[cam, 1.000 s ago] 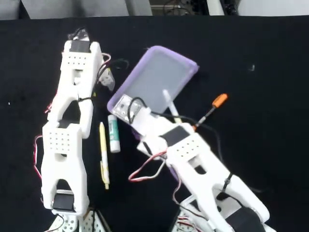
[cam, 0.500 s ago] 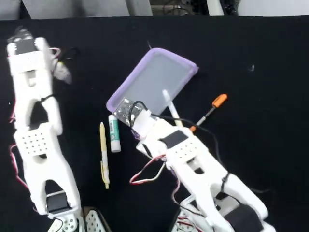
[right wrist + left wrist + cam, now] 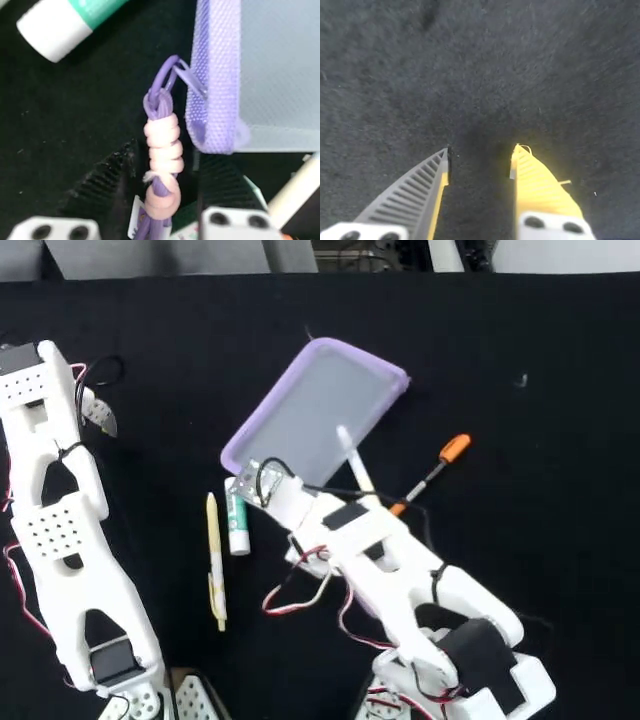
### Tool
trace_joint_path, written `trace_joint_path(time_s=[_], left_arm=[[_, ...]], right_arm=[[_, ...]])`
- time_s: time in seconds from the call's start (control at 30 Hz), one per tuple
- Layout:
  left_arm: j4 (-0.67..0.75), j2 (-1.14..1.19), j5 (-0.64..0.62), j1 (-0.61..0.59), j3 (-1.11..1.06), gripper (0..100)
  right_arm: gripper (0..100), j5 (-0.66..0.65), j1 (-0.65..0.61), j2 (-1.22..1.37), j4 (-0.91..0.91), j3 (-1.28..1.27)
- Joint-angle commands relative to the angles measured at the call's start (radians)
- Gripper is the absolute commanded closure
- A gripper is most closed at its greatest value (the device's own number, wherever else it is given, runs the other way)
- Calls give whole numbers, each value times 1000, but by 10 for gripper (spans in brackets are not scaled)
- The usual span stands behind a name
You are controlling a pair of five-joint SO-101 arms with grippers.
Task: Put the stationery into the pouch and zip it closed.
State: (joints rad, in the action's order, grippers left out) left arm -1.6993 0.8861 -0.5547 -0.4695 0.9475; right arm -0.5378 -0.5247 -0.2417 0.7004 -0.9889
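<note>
Pouch (image 3: 318,410) lies mid-tabletop (image 3: 540,360), set askew. Your right hand (image 3: 161,157) at its near-left corner, zip pull (image 3: 162,135) between fingers. Glue stick (image 3: 237,522) just left of that hand, pencil (image 3: 215,560) left again. Pen (image 3: 352,462) overlaps pouch's near edge; second pen (image 3: 432,472) right of it. Your left hand (image 3: 480,155) far left, well apart.

Bright, even light with only faint shadows.
</note>
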Motion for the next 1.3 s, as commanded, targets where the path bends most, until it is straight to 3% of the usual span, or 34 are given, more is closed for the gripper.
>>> trace_joint_path(time_s=[0.0,0.27,0.7,0.87,1.03,1.27], left_arm=[[14,-15,-12,1,59,791],[14,-9,-12,13,53,791],[-21,-21,-12,160,65,791],[-23,-21,-14,186,186,791],[-60,-21,-26,191,452,791],[-61,-14,-89,355,593,791]], right_arm=[[990,-8,61,-62,41,76],[988,-14,98,-130,92,99],[988,-15,101,-326,466,404],[988,-17,101,-366,512,426],[988,-17,103,-403,525,417],[988,-17,103,-472,528,414]])
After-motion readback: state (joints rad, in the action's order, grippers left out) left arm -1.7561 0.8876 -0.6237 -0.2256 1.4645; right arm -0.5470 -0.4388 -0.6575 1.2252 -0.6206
